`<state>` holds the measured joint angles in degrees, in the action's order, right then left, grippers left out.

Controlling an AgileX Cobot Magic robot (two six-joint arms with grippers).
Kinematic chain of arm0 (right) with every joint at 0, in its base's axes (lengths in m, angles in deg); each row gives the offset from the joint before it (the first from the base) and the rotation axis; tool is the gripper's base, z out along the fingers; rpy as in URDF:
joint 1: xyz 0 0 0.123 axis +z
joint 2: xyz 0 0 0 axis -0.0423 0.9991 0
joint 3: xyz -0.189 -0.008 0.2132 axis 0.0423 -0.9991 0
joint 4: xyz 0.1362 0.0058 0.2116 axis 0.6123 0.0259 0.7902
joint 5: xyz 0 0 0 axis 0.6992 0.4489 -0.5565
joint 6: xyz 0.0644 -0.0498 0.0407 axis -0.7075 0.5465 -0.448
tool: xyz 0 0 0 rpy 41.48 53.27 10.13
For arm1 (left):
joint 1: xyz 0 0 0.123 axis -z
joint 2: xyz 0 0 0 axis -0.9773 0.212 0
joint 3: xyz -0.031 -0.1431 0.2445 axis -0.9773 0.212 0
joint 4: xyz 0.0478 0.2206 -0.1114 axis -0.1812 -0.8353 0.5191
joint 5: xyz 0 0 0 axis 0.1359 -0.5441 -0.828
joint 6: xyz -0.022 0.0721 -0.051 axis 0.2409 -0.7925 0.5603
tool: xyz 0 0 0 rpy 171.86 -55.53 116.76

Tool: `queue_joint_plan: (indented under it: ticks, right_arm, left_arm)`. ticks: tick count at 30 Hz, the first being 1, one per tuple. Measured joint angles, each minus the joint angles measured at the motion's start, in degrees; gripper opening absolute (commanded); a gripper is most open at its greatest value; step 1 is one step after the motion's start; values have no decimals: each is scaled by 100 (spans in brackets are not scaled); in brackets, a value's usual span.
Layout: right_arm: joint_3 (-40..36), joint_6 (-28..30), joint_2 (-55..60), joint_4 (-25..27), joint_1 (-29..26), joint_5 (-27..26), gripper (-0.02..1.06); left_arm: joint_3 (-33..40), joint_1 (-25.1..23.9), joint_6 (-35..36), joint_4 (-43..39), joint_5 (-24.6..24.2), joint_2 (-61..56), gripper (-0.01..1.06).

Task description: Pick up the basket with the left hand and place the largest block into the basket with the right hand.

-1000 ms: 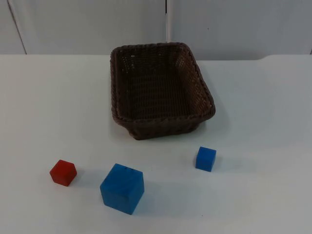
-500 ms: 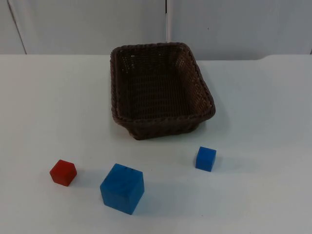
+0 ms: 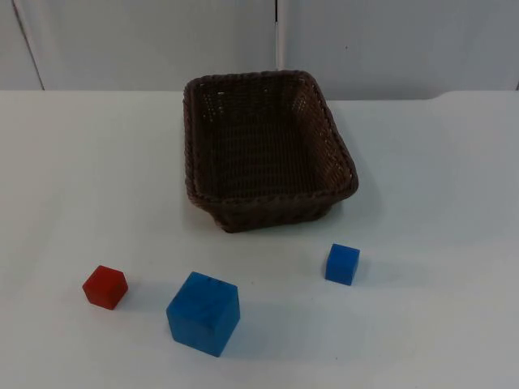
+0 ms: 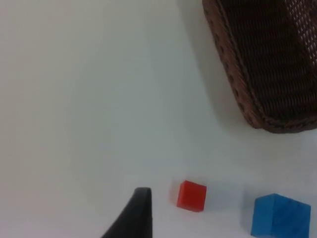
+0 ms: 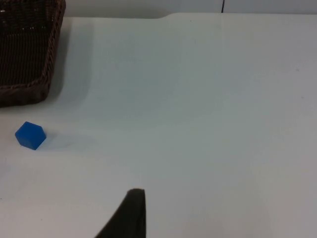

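The basket (image 3: pixel 268 150) is dark brown wicker, its weave open enough to show pale specks through the walls. The big block (image 3: pixel 203 313) is bright blue, and the small block (image 3: pixel 342 264) shares that blue. The third block (image 3: pixel 105 287) is red. The tabletop (image 3: pixel 438 203) is plain white; the wall (image 3: pixel 146 40) behind is grey. A fingertip (image 4: pixel 131 218) is black.

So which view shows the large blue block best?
The top view: the large blue block stands whole on the white table, between the red block and the small blue block. The left wrist view cuts it at the edge.
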<state>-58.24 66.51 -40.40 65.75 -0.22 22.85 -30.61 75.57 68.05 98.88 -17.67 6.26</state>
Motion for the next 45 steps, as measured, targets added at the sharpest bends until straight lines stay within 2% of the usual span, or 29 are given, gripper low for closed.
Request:
queue_joint_plan:
  ticks: [8, 17, 23, 28, 45]
  right_arm:
    - [0, 0, 0, 0, 0, 0, 105]
    - [0, 0, 0, 0, 0, 0, 105]
    - [0, 0, 0, 0, 0, 0, 105]
    - [0, 0, 0, 0, 0, 0, 105]
    - [0, 0, 0, 0, 0, 0, 105]
  left_arm:
    - [-649, 0, -189, 49, 38, 849, 105]
    - [-1257, 0, -704, 642, 38, 1712, 105]
    - [-1581, 49, -833, 721, 51, 2087, 105]
    - [-2095, 429, -876, 743, 63, 2684, 105]
    - [-3319, 1152, -876, 787, -33, 4303, 105]
